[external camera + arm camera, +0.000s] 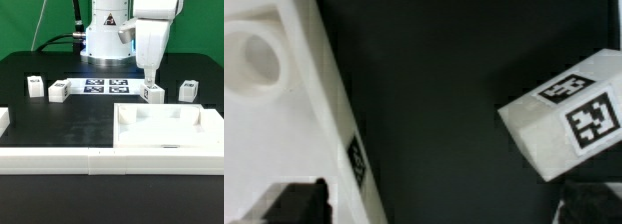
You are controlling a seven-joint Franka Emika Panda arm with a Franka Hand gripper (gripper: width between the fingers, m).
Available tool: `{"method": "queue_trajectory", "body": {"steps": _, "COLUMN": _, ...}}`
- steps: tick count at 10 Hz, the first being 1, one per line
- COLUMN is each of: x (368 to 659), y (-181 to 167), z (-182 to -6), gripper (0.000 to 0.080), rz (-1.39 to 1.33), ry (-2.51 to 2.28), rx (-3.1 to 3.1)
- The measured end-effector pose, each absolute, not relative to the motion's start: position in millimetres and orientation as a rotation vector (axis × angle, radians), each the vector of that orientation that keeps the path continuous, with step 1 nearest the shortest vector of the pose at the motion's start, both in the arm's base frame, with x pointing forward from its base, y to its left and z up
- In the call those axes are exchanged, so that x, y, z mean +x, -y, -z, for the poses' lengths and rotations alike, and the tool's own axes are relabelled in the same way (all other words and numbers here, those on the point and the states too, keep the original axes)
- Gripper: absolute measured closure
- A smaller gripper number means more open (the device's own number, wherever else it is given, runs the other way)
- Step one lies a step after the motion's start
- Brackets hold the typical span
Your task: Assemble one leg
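Note:
Several small white legs with black-and-white tags stand on the black table. One leg [152,93] stands just beyond the tray's far edge, and my gripper [148,78] hangs right above it. In the wrist view this leg [571,115] lies toward one fingertip [592,200], not centred between the two. The gripper [441,205] is open and empty. The large white tray-like part [165,127] lies at the front right of the exterior view. Its edge with a round hole [269,100] shows in the wrist view by the other fingertip [295,200].
Other legs stand at the exterior view's left [33,85] [58,91] and right [187,91]. The marker board [107,86] lies in front of the robot base. A long white rail [60,160] runs along the front, and a white piece [3,120] is at the left edge.

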State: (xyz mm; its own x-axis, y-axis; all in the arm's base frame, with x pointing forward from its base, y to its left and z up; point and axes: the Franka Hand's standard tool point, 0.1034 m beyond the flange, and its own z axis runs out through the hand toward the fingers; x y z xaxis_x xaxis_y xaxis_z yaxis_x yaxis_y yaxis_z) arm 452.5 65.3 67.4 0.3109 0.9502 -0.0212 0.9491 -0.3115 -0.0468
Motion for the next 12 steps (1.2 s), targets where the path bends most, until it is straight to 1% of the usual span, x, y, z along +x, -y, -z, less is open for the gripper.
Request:
{"method": "queue_trajectory", "body": {"steps": 4, "x": 451, "y": -67, "z": -66.6, "gripper": 0.0150, "rz": -0.063, "ry": 1.327, "rx": -2.822}}
{"method": "queue_trajectory", "body": {"steps": 5, "x": 441, "y": -69, "z": -63.5, "gripper": 0.0150, "rz": -0.031, "ry": 1.071, "rx": -2.926}}
{"method": "queue_trajectory", "body": {"steps": 6, "x": 428, "y": -74, "z": -60.3, "gripper": 0.0150, "rz": -0.048, "ry": 0.820, "rx": -3.001}}
{"method": "queue_trajectory", "body": {"steps": 7, "x": 424, "y": -80, "z": -59.1, "gripper": 0.0150, "rz": -0.058, "ry": 0.686, "rx": -3.034}}
{"method": "queue_trajectory", "body": {"steps": 8, "x": 417, "y": -90, "z": -56.9, "gripper": 0.0150, "rz": -0.074, "ry": 0.399, "rx": -3.078}}
{"method": "queue_trajectory", "body": {"steps": 12, "x": 407, "y": -120, "z": -55.0, "gripper": 0.0150, "rz": -0.113, "ry": -0.227, "rx": -3.073}}
